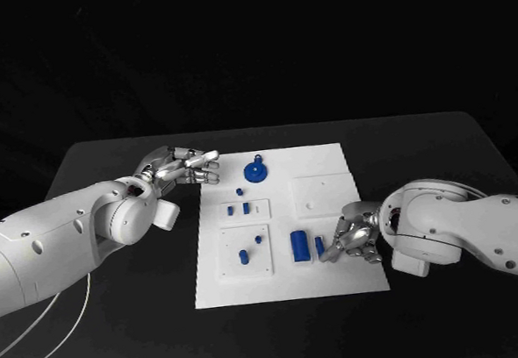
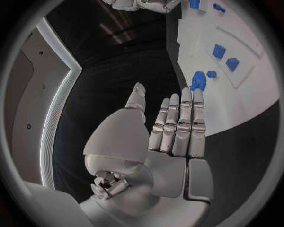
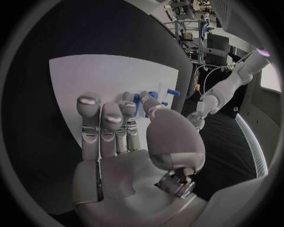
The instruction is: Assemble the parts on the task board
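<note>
By our right fingertips: the small blue peg (image 1: 319, 244) lies on the task board (image 1: 335, 280) — we cannot tell whether it is clear of them or already pinched.
Right hand: our right hand (image 1: 353, 236) is at the board's right edge with its fingers (image 3: 105, 124) side by side and curled inward toward the thumb; in the right wrist view blue shows just past the fingertips.
Next part over: the blue cylinder (image 1: 301, 244) lies just beyond the peg, on the side away from our right palm, its long axis running away from the robot, about level with the fingers in the head view.
Left hand: our left hand (image 1: 179, 168) hovers off the board's far-left corner, fingers (image 2: 180, 124) straight and pressed together, thumb apart, holding nothing.
Near the left fingers: the blue round part (image 1: 255, 171) lies ahead of those fingertips on the board, apart from them.
Nearer hand: the right — we judge the coming move turns on it and the peg by its fingertips.
</note>
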`<state>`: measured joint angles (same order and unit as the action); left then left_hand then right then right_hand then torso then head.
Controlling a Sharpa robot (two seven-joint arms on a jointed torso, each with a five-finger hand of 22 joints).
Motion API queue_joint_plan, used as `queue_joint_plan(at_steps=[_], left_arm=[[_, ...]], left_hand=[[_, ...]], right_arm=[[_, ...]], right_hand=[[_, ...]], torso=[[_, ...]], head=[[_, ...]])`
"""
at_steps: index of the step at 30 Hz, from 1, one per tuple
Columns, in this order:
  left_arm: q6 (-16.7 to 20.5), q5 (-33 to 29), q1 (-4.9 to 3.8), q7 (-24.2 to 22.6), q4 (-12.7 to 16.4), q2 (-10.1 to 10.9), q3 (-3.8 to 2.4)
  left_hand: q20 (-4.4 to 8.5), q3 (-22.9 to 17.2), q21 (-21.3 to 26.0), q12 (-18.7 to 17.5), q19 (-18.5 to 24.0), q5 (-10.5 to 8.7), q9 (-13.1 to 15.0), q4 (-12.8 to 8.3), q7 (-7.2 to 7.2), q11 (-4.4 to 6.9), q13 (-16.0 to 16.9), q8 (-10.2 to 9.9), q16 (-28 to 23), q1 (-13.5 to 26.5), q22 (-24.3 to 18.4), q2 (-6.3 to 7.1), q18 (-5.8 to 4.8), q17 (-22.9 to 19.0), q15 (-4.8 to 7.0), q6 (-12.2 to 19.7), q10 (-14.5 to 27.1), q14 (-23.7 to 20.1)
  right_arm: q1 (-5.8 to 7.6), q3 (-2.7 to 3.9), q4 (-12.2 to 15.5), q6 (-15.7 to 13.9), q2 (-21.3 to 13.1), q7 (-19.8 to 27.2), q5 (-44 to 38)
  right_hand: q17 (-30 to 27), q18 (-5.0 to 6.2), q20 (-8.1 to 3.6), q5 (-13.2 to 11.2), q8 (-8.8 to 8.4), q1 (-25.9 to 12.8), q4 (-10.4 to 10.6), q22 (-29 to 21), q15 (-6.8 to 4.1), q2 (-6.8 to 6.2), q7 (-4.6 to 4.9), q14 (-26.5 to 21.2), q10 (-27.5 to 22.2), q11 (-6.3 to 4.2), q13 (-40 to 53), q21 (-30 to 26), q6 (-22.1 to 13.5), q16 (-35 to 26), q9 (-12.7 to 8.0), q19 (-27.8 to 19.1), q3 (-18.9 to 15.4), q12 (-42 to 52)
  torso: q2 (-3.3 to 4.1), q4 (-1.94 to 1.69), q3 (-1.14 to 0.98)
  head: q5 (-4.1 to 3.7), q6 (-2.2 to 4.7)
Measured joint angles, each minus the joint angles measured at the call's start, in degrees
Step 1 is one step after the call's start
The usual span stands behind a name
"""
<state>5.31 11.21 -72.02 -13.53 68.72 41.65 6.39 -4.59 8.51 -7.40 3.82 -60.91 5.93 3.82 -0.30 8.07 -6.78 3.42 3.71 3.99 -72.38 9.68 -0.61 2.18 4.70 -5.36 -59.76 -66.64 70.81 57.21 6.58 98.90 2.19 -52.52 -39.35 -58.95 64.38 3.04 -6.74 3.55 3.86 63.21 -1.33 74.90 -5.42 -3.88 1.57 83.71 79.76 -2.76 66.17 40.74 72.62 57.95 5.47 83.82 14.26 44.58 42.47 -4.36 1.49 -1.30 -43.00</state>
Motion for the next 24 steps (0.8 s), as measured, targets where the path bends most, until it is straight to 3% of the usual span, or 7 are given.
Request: queue_joint_plan(at_steps=[5,11,14,20,22,24], left_arm=[[0.0,0.0,0.00,0.1,0.0,0.0,0.01],[0.0,0.0,0.00,0.2,0.0,0.0,0.02],[0.0,0.0,0.00,0.2,0.0,0.0,0.03],[-0.1,0.0,0.00,0.3,0.0,0.0,0.04],[-0.1,0.0,0.00,0.3,0.0,0.0,0.04],[-0.1,0.0,0.00,0.3,0.0,0.0,0.04]], left_hand=[[0.00,0.0,0.0,0.0,0.0,0.00,0.0,0.0,0.00,0.00,0.0,0.0,0.0,0.0,0.0,0.00,0.00,0.0,0.00,0.0,0.0,0.0],[0.00,0.0,0.0,0.0,0.0,0.00,0.0,0.0,0.00,0.00,0.0,0.0,0.0,0.0,0.0,0.00,0.00,0.0,0.00,0.0,0.0,0.0],[0.00,0.0,0.0,0.0,0.0,0.00,0.0,0.0,0.00,0.00,0.0,0.0,0.0,0.0,0.0,0.00,0.00,0.0,0.00,0.0,0.0,0.0],[0.00,0.0,0.0,0.0,0.0,0.00,0.0,0.0,0.00,0.00,0.0,0.0,0.0,0.0,0.0,0.00,0.00,0.0,0.00,0.0,0.0,0.0],[0.00,0.0,0.0,0.0,0.0,0.00,0.0,0.0,0.00,0.00,0.0,0.0,0.0,0.0,0.0,0.00,0.00,0.0,0.00,0.0,0.0,0.0],[0.00,0.0,0.0,0.0,0.0,0.00,0.0,0.0,0.00,0.00,0.0,0.0,0.0,0.0,0.0,0.00,0.00,0.0,0.00,0.0,0.0,0.0]], right_arm=[[0.00,0.00,-0.9,-0.1,0.5,-0.1,-0.1],[0.02,0.03,-2.2,0.1,1.3,-0.3,-0.2],[0.09,0.09,-2.9,0.3,1.8,-0.3,-0.2],[0.13,0.11,-3.6,0.6,2.3,-0.3,-0.2],[0.13,0.10,-3.7,0.6,2.3,-0.2,-0.2],[0.11,0.10,-3.8,0.6,2.3,-0.1,-0.2]], right_hand=[[0.1,0.00,0.00,0.0,0.00,-0.4,-1.3,0.0,0.00,1.41,0.00,0.0,0.0,0.00,0.0,0.0,0.0,0.2,0.0,0.0,1.4,0.0],[0.0,0.00,0.00,0.0,0.17,-0.3,-5.2,0.0,0.00,2.05,0.00,0.0,0.0,0.00,-0.1,0.0,0.0,0.2,0.1,0.0,2.5,0.0],[0.0,0.00,0.00,0.0,0.12,-0.4,-6.1,0.0,0.00,2.16,-0.04,0.0,0.0,0.00,-0.1,0.0,0.2,0.2,0.1,0.0,2.4,0.0],[0.0,0.01,0.00,0.0,-0.01,-0.8,-6.3,0.0,0.00,2.61,-0.10,0.0,0.0,0.00,-0.1,0.0,0.7,0.2,0.1,0.0,2.1,0.0],[-0.1,0.00,0.00,0.0,-0.01,-1.4,-6.0,0.0,0.00,2.02,-0.07,0.0,0.0,0.00,-0.1,0.0,0.7,0.2,0.1,0.0,1.8,0.0],[-0.2,0.00,0.00,0.0,0.00,-2.1,-3.8,0.0,0.00,0.77,0.05,0.0,0.0,0.00,-0.1,0.0,0.6,0.2,0.1,0.0,1.5,0.0]], torso=[[0.00,0.01,0.03],[-0.01,0.02,0.03],[-0.02,0.02,0.03],[-0.02,0.03,0.03],[-0.02,0.03,0.03],[-0.02,0.03,0.02]], head=[[0.02,-0.07],[0.07,-0.10],[0.10,-0.10],[0.09,-0.03],[0.08,-0.02],[0.08,0.03]])
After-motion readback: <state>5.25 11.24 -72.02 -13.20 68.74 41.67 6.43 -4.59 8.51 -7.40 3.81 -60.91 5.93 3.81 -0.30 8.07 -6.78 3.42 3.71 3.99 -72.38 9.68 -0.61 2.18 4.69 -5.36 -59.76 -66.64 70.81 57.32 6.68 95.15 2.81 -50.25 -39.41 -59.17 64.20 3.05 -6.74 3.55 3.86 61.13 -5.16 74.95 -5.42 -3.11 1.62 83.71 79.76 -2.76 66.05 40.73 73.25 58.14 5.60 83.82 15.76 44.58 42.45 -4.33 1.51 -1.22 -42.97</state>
